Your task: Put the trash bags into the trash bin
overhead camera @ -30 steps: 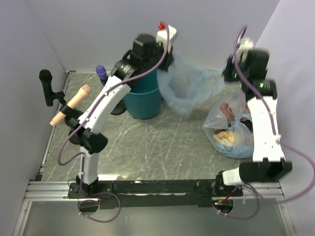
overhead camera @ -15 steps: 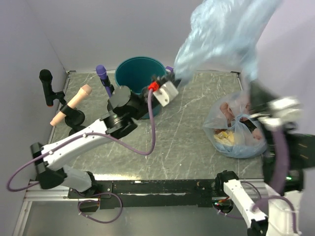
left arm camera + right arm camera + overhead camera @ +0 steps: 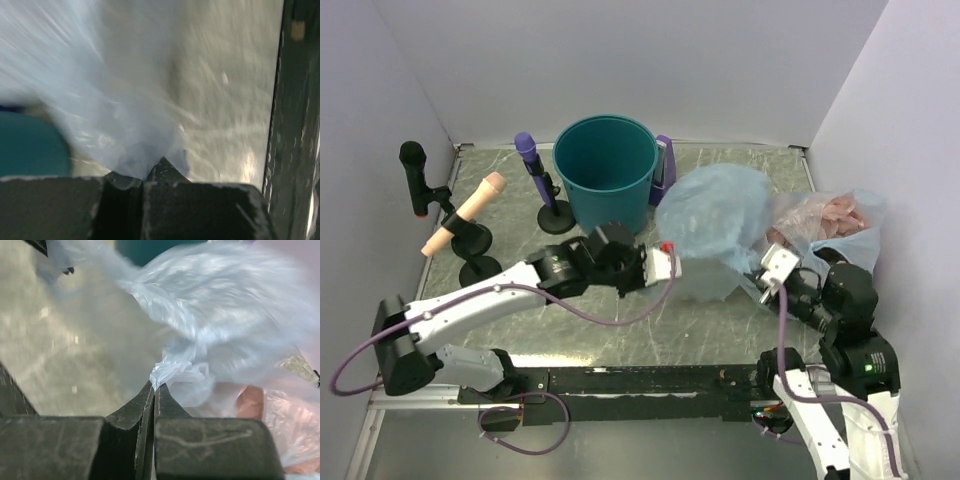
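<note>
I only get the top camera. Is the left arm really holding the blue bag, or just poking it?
Observer: Holding it. In the left wrist view, the left jaws are shut on a bunched fold of the blue bag.
Kid: What about the other arm?
Observer: The right wrist view shows the right jaws shut on a twisted bit of the same bag.
Kid: Did it grab the pink stuff bag too?
Observer: It looks like it didn't. In that view only pale blue plastic sits between the jaws, and the clear bag lies behind, off to the right.
</note>
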Controlling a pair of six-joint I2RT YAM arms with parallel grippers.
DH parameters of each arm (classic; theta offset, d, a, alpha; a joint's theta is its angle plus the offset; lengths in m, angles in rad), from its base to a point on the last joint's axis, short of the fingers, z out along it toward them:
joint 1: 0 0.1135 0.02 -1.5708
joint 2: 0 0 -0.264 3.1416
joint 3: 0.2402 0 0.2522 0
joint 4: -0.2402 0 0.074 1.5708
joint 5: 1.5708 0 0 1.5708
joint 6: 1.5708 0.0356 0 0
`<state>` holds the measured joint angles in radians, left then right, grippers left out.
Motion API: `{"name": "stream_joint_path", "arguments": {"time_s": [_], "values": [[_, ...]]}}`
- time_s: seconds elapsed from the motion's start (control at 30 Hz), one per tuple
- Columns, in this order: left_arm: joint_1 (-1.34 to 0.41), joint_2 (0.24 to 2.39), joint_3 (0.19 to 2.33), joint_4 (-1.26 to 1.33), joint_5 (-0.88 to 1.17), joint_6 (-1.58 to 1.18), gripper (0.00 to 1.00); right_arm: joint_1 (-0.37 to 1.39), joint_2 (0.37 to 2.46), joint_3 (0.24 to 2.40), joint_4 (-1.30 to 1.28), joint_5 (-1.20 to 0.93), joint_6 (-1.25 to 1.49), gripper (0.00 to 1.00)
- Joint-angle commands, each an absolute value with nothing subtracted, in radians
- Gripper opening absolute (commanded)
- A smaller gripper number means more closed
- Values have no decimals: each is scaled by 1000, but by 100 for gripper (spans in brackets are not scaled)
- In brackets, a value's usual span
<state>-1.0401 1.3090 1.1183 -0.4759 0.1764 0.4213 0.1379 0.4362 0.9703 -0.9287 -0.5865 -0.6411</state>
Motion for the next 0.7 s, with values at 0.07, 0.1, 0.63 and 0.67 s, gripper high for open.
{"name": "stream_joint_path", "arguments": {"time_s": [0.07, 0.1, 0.63, 0.67], "values": [[-1006, 1322, 1409, -364, 4, 207, 1, 132, 636, 1138, -657, -470, -350, 0], [-985, 1354, 1475, -356, -27, 177, 1, 132, 682, 1167, -611, -413, -325, 0], [-893, 1718, 2171, 361, -247, 602, 1, 149, 1085, 1817, 32, -127, -301, 0], [-908, 1714, 2174, 452, -233, 664, 1, 153, 1078, 1842, 61, -143, -319, 0]]}}
